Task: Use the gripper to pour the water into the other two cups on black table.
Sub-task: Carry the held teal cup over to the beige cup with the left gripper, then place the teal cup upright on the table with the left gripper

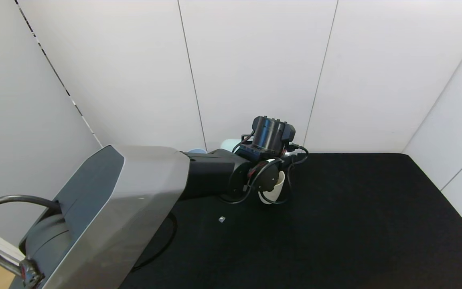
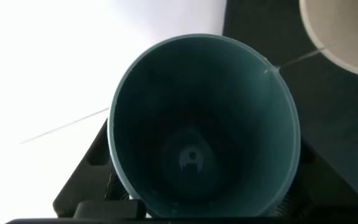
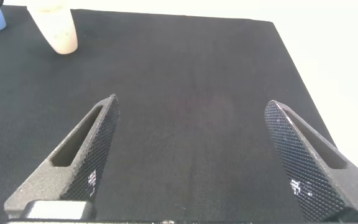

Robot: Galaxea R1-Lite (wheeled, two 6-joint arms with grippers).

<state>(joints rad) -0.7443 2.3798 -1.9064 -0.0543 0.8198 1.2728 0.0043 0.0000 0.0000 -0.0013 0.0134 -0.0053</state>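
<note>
The black table (image 1: pixel 355 224) spreads wide before me, its far edge meeting the white wall panels (image 1: pixel 255 68). My left arm (image 1: pixel 134 204) reaches across it from the near left toward the far middle, its grey shell filling much of my head view, with black cables looping round the wrist.

My left gripper (image 2: pixel 197 208) is out there at the far middle of the table, closed on a teal-green cup (image 2: pixel 204 124). From my left wrist I look straight into that cup's mouth, and its walls are clamped between my textured fingers (image 2: pixel 291 199). The cup is tipped over, and a thin thread of water runs from its rim toward the cream-beige cup (image 1: pixel 278 185).

That cream-beige cup stands on the table just beside and partly behind my left wrist in the head view, near the far wall. The light blue cup (image 1: pixel 197 151) peeks out just behind my left forearm, to the left of the beige one and close against the wall.

My right gripper (image 3: pixel 197 155) hangs low over the right part of the table, well apart from the cups, its two fingers spread wide with nothing between them.

A small grey bit (image 1: pixel 221 219) lies on the table, nearer to me than the cups.
</note>
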